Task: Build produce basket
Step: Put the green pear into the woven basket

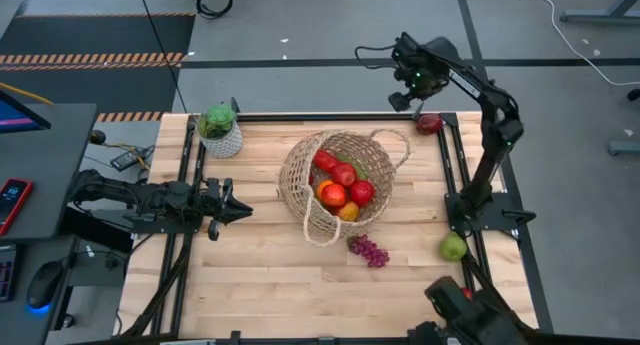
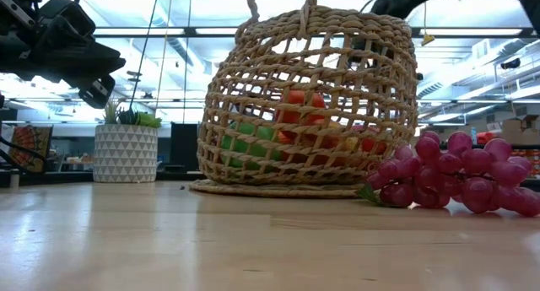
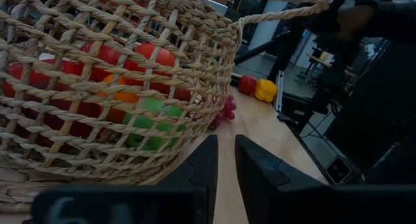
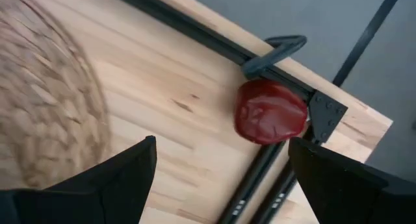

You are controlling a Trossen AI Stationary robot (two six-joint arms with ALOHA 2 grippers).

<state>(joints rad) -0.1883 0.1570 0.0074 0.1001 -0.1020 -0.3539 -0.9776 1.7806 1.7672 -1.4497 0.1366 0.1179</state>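
Observation:
The woven wicker basket (image 1: 340,180) stands mid-table, holding red apples (image 1: 345,175), an orange and green produce (image 3: 153,117). Purple grapes (image 1: 368,250) lie on the table at its near side, also in the low view (image 2: 456,177). A red pepper (image 4: 270,112) lies at the table's far right corner (image 1: 430,123). A green apple (image 1: 453,247) rests on the right frame rail. My left gripper (image 1: 240,207) hovers left of the basket, shut and empty (image 3: 225,172). My right gripper (image 1: 405,97) hangs open above the far edge, left of the red pepper (image 4: 221,152).
A white pot with a green plant (image 1: 220,130) stands at the far left corner. Black frame rails (image 1: 455,175) run along the table's sides. A yellow pepper (image 3: 264,89) shows beside a red one past the basket. Bare wood lies near the front edge (image 1: 280,285).

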